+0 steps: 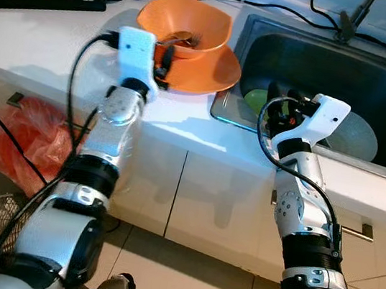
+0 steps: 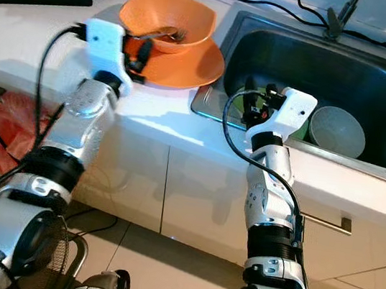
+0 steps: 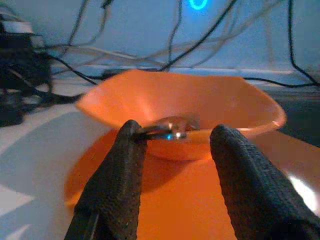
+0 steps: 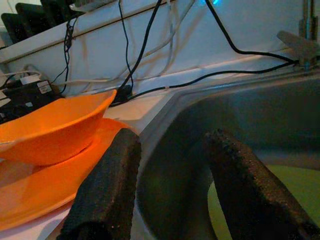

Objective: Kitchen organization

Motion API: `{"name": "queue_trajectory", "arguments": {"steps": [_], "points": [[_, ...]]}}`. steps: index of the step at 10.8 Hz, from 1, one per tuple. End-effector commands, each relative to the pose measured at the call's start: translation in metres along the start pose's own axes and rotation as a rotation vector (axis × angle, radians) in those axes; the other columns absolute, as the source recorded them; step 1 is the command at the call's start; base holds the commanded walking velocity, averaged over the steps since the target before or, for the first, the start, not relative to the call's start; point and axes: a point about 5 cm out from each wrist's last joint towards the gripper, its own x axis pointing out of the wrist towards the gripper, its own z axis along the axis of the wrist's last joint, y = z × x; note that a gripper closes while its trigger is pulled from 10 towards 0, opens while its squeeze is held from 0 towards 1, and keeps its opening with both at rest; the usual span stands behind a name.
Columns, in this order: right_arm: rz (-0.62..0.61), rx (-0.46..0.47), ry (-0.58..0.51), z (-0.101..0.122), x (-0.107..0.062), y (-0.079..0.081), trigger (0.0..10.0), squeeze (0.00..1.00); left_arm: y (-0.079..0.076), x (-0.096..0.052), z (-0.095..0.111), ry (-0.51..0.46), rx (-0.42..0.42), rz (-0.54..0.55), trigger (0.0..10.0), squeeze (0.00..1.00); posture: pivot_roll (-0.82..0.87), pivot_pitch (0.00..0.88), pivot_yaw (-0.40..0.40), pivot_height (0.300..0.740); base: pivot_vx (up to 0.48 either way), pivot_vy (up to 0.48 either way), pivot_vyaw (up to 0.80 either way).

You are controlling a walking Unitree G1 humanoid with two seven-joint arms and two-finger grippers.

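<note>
Left wrist view: left gripper (image 3: 172,145) fingers wide apart, holding nothing, at the near rim of the orange plastic bowl (image 3: 200,107). A metal spoon (image 3: 167,129) lies over that rim, its end touching one finger (image 3: 122,170). Head views: bowl sits on an orange plate (image 1: 211,71) on the white countertop (image 1: 41,42), left of the steel sink (image 2: 349,73). Sink holds a green plate (image 1: 256,99) and a grey bowl (image 2: 337,131). Right gripper (image 4: 172,175), fingers spread and empty, hangs over the sink's left edge.

One orange bowl (image 1: 184,23), one orange plate (image 1: 211,71), one grey bowl (image 2: 337,131).
</note>
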Motion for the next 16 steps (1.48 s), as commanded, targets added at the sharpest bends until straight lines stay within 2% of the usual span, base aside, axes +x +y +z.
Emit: {"name": "queue_trajectory", "arguments": {"steps": [1,5,6,9,11,14,16], "points": [[-0.018,-0.002,-0.018,0.004,0.001,-0.004,10.0,0.00,-0.009,0.005,0.007,-0.023,-0.003,-0.036,10.0,0.00,0.06,0.123,-0.052,0.740,0.000,0.000,0.00],[-0.034,-0.004,-0.028,0.006,0.001,-0.008,10.0,0.00,-0.024,0.010,0.016,-0.050,-0.007,-0.093,10.0,0.00,0.06,0.117,-0.044,0.740,0.000,0.000,0.00],[-0.037,-0.002,-0.030,0.006,0.001,-0.008,10.0,0.00,-0.032,0.012,0.027,-0.093,-0.008,-0.119,10.0,0.00,0.06,0.115,-0.046,0.740,0.000,0.000,0.00],[-0.039,-0.001,-0.030,0.006,0.001,-0.009,10.0,0.00,-0.024,0.014,0.040,-0.149,-0.001,-0.067,10.0,0.00,0.06,0.117,-0.050,0.740,0.000,0.000,0.00],[-0.034,0.002,-0.028,0.005,0.001,-0.008,10.0,0.00,-0.010,0.014,0.054,-0.214,-0.002,0.023,10.0,0.00,0.07,0.119,-0.056,0.740,0.000,0.000,0.00],[-0.033,0.001,-0.026,0.005,0.001,-0.008,10.0,0.00,0.004,0.009,0.060,-0.238,0.012,0.085,10.0,0.00,0.07,0.124,-0.062,0.740,0.000,0.000,0.00],[-0.027,0.002,-0.019,0.004,0.002,-0.006,10.0,0.00,0.005,0.006,0.059,-0.228,0.023,0.085,10.0,0.00,0.07,0.124,-0.063,0.740,0.000,0.000,0.00]]}}
